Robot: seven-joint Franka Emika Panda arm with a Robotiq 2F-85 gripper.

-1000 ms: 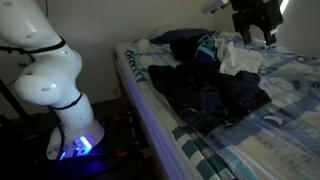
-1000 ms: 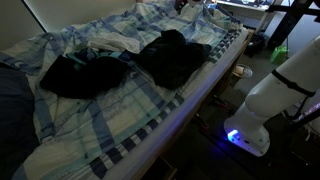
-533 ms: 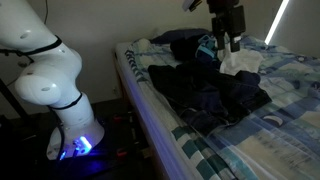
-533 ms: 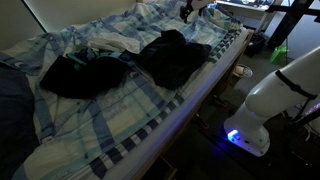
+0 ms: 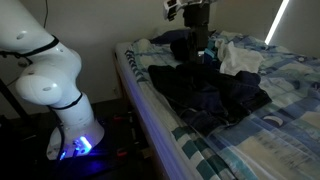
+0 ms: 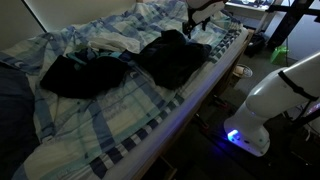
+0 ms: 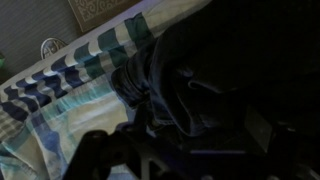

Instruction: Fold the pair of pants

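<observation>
Gripper (image 5: 202,54) now abv pants (image 5: 215,95), jaws wide

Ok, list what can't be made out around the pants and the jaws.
- Jaws: wrist view too dark and cut by its lower edge; tips unreadable there.
- Pair of pants: crumpled dark heap in an exterior view; waistband and legs indistinguishable.
- Plaid sheet: cut off by an exterior view's right edge.

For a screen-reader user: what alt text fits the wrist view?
Crumpled dark pants fill the middle and right of a dim picture, lying on a blue-and-white plaid sheet that shows at the left. The tool appears only as dark shapes along the bottom edge, open above the pants.
</observation>
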